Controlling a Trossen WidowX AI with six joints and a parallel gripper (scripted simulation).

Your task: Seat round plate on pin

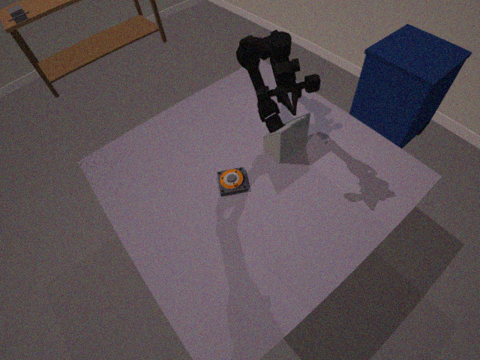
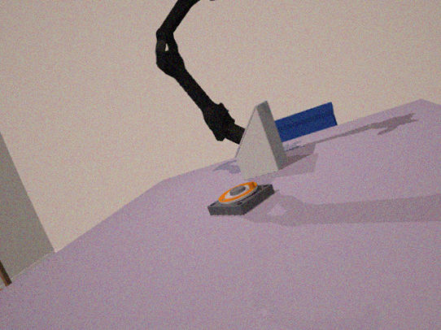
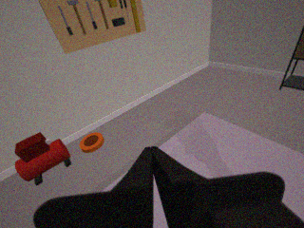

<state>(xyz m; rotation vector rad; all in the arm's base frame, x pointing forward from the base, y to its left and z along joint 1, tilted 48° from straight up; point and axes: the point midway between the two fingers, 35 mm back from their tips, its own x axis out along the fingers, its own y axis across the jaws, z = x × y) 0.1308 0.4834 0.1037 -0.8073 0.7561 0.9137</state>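
The round plate (image 1: 237, 178) (image 2: 225, 199), with an orange ring, sits around the grey post (image 1: 231, 178) (image 2: 237, 190) on the dark square base (image 1: 244, 188) (image 2: 224, 209). The orange tab (image 1: 235, 184) (image 2: 253, 184) is at the near side in the top view and at the right in the exterior view. The plate seems slightly raised on the tab side. The pin and the hole beside the tab cannot be made out. My gripper (image 1: 294, 112) (image 3: 150, 152) is shut and empty, high up and well away from the plate, with its fingertips together.
A pale wedge-shaped block (image 1: 294, 143) (image 2: 255, 153) stands on the table between the arm's foot and the base. A blue cabinet (image 1: 387, 88) (image 2: 306, 123) stands beyond the table. The wrist view shows a red machine (image 3: 43, 159) and an orange ring (image 3: 83, 144) on the floor.
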